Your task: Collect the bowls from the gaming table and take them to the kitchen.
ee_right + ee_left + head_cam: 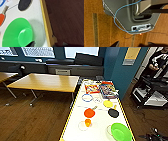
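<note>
The gaming table (75, 109) is long and white with yellow edges and a blue circle. A large green bowl (121, 132) sits at its near right corner. A small orange bowl (87, 122) stands beside a pale clear one (82, 126), and a yellow bowl (108, 103) lies farther along. An orange-red bat (89, 113) and a flat black round piece (113, 113) lie mid-table. My right gripper (48, 45) is open, straddling the table's yellow edge (45, 25), with one fingertip (31, 44) by the green bowl (17, 33). My left gripper (133, 45) hangs open over the floor.
Colourful board-game boxes (101, 89) lie at the table's far end. Wooden tables (45, 82) stand to the left. At the right, a person (156, 60) stands behind a dark cart (150, 94). My grey base with a blue cable (115, 17) fills the left wrist view.
</note>
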`<state>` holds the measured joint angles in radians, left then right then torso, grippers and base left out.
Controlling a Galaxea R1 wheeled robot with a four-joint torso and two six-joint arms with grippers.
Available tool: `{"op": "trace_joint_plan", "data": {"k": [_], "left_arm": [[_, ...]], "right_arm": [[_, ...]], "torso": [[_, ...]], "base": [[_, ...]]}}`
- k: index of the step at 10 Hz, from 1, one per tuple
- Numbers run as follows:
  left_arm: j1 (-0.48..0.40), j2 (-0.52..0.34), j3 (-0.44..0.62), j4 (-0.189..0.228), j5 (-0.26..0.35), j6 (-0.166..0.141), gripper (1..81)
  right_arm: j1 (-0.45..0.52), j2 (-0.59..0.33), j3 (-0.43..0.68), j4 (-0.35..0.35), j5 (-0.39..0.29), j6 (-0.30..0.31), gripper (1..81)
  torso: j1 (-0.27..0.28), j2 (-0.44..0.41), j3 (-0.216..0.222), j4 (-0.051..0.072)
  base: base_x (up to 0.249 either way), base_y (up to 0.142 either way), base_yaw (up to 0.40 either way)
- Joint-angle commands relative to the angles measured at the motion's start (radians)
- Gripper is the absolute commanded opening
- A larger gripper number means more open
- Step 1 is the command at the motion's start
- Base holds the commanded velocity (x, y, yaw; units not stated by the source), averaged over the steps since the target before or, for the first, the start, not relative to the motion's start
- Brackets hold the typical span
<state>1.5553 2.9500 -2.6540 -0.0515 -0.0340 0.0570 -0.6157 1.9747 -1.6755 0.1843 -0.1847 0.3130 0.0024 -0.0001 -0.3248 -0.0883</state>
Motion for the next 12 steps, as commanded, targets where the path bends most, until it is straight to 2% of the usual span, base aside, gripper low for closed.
{"op": "trace_joint_plan", "data": {"k": [1,6,12], "left_arm": [[-0.005,0.002,0.0,0.007,0.086,0.009,81.1],[-0.028,0.023,0.0,0.007,0.1,0.01,81.1],[-0.031,0.049,-0.058,0.007,0.1,0.01,81.1]], "right_arm": [[0.127,-0.026,-0.032,0.024,-0.044,0.046,81.1],[0.138,0.072,-0.054,0.032,-0.042,0.075,81.1],[0.086,0.212,-0.168,0.03,-0.032,0.087,81.1]], "torso": [[0.0,0.0,0.0,0.0],[0.0,0.0,0.0,0.0],[0.001,0.0,-0.001,0.0]], "base": [[0.0,0.0,0.0],[0.0,0.0,0.0],[0.0,0.0,0.0]]}}
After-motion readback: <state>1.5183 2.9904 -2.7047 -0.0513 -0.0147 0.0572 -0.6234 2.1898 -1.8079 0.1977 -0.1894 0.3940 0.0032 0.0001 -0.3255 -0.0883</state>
